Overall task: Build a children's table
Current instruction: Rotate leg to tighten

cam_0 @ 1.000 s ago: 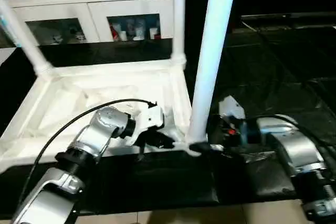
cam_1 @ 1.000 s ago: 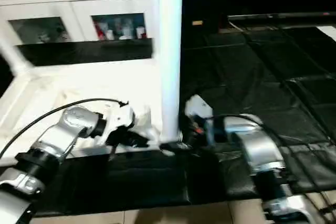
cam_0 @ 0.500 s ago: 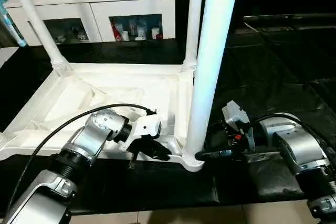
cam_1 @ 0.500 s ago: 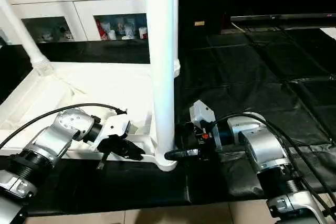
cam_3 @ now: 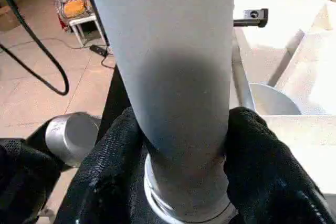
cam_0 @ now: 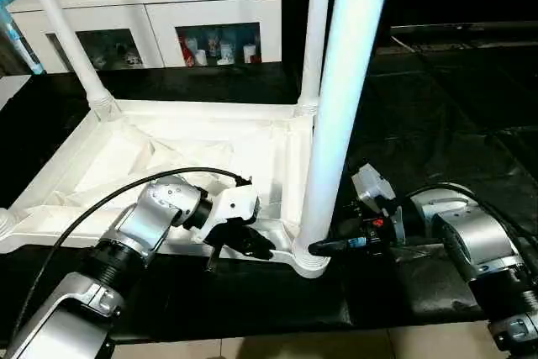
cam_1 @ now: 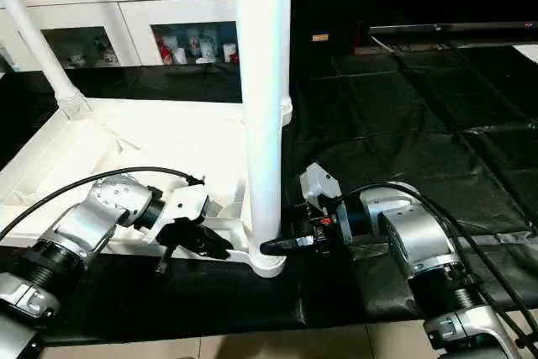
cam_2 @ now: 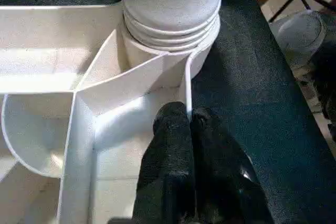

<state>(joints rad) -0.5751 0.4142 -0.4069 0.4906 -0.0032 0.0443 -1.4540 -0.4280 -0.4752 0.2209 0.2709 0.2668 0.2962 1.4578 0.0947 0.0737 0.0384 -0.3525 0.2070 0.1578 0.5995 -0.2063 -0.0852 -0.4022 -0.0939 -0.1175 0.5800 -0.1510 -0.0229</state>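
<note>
Black matting covers the raised surface where the work lies, with a white cabinet (cam_0: 151, 6) behind. Right end effector (cam_1: 282, 245) is clenched on the near leg (cam_0: 340, 107) just above its base, apparently to steady it upright in the corner socket (cam_0: 309, 256). Left end effector (cam_2: 189, 129) pinches the thin rim wall of the upturned table top (cam_0: 168, 157) beside that socket, probably pinning the top down against the push. Two more legs (cam_0: 315, 31) already stand in the far corners, so I'd judge this the third fitting
</note>
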